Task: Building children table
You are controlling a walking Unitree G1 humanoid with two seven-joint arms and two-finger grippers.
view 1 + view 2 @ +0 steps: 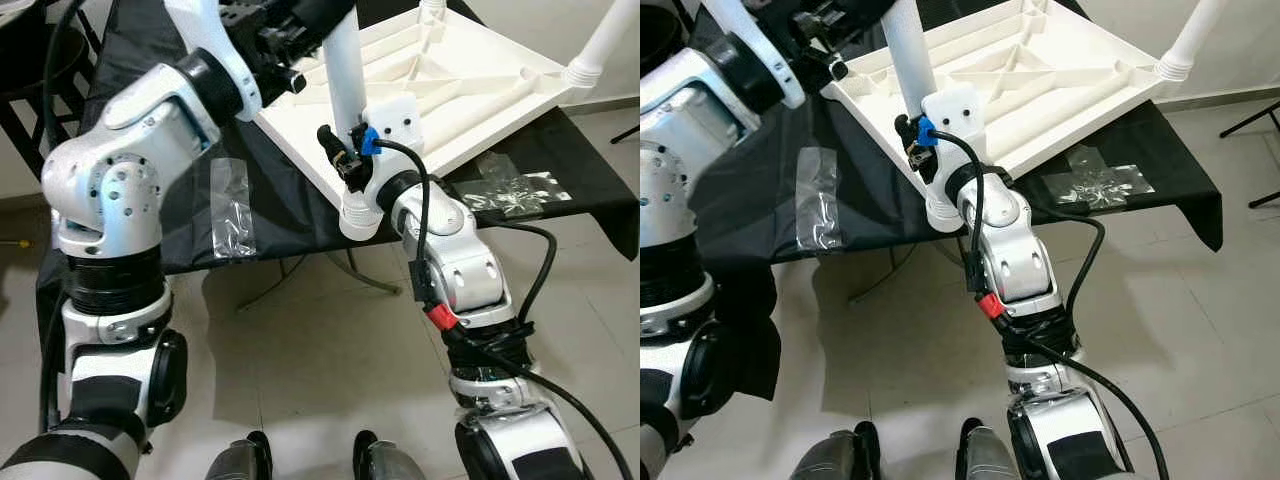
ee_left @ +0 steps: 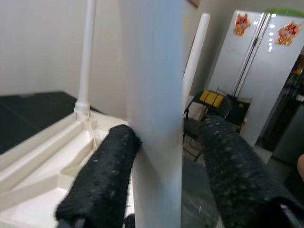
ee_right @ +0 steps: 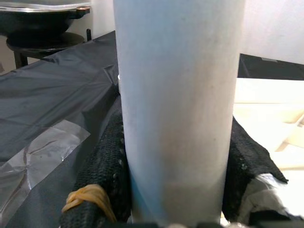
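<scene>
Head views: the white leg [image 1: 346, 80] stands in the upturned tabletop [image 1: 1060, 70] corner. Left wrist: the left end effector [image 2: 166, 156] brackets it, one finger touching. Right wrist: the right end effector [image 3: 175, 166] clamps it; keep it upright while twisting.

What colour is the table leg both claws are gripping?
White table leg, clearest in the left eye view.

So I'm looking at the white plastic tabletop [image 1: 470, 80] flipped underside-up on black cloth, ribs showing. One white leg [image 1: 345, 75] stands upright at its 6 o'clock corner, more legs further back.
</scene>
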